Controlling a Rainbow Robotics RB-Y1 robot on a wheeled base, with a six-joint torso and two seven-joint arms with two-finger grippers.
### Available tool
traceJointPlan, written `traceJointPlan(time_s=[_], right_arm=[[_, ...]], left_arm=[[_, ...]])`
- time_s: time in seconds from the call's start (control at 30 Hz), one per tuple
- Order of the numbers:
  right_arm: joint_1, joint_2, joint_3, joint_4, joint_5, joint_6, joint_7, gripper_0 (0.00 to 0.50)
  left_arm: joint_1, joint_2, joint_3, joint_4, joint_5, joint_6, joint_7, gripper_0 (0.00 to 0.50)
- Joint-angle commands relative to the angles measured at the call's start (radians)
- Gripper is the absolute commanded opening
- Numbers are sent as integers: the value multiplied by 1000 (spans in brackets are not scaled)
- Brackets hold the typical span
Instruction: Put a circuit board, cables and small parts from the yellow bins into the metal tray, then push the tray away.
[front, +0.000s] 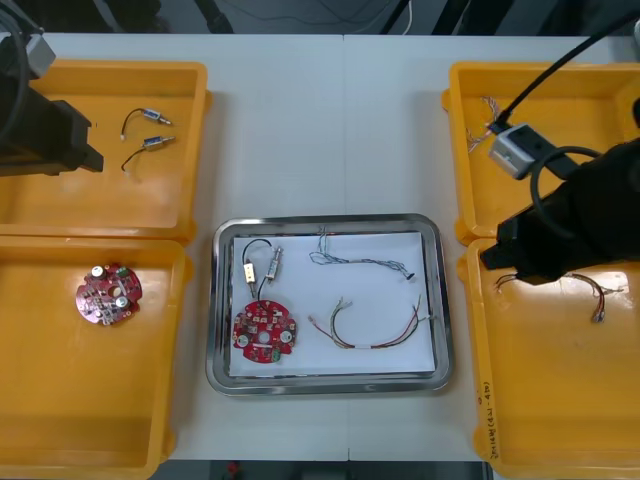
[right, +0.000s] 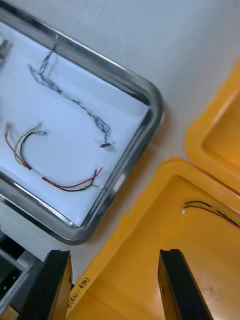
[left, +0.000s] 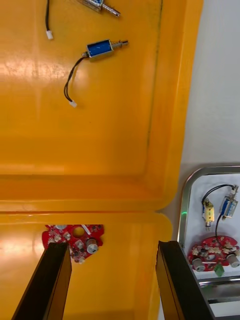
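The rectangular metal tray (front: 326, 384), shiny at the rim and white inside, is seen at the middle of the light table (front: 330, 120). Laid in it are a round red circuit board (front: 264, 330), two small metal parts (front: 273, 263) with black leads, a twisted blue and white cable (front: 355, 262) and a red and yellow cable (front: 375, 335), so the loading is judged done and only the push is left.

The right gripper (right: 114, 255) is held over the near right yellow bin (front: 560, 400), its black fingers spread wide with nothing between them. The tray's right rim lies just to its left. The left gripper (left: 112, 246), equally wide open and empty, is moving over the far left yellow bin (front: 150, 200), well apart from the tray.

The tray's long axis runs left to right, so a push toward the far edge is best applied at its near long side. The right arm is judged the nearer.
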Motion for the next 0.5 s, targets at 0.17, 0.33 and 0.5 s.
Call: traceJointPlan(time_s=[0.17, 0.33, 0.5], right_arm=[[-188, 10, 294, -34, 33, -23, -11, 500], [-272, 58, 455, -32, 91, -27, 9, 500], [-330, 113, 601, -14, 158, -31, 32, 500]], left_arm=[[112, 64, 106, -51, -1, 6, -83, 500], [171, 70, 153, -77, -1, 6, -101, 500], [236, 82, 190, -121, 2, 6, -120, 500]])
